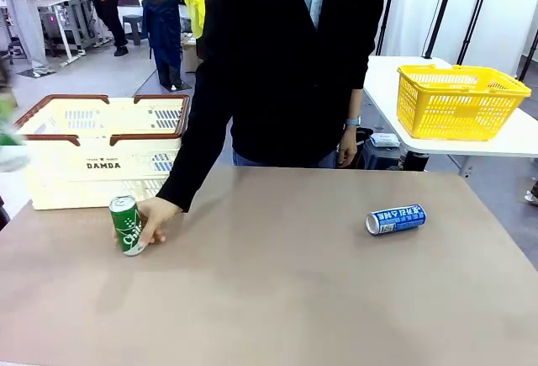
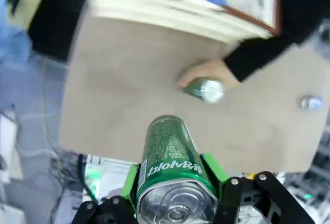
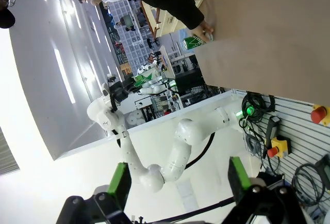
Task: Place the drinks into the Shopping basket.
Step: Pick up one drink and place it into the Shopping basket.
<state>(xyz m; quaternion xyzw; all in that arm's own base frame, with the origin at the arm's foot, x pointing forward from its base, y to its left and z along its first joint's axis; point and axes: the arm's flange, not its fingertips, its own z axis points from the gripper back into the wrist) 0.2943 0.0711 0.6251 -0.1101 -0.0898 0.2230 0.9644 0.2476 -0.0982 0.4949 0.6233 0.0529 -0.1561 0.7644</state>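
Note:
My left gripper [image 2: 172, 183] is shut on a green drink can [image 2: 170, 162], which lies lengthwise between the green pads [image 2: 132, 181], silver top toward the camera, held high above the table. Below it a person's hand [image 1: 158, 214] grasps a second green can [image 1: 127, 225] standing upright on the table just in front of the Shopping basket [image 1: 101, 151], a cream crate with a brown rim. A blue can [image 1: 396, 219] lies on its side at the table's right. My right gripper [image 3: 178, 180] is open with nothing in it, well away from the table.
A yellow mesh basket [image 1: 461, 101] stands on a white side table at the back right. The person in a black top [image 1: 286, 63] stands at the far edge, arm reaching over the table's left part. The brown tabletop [image 1: 277, 282] is bare in the middle and front.

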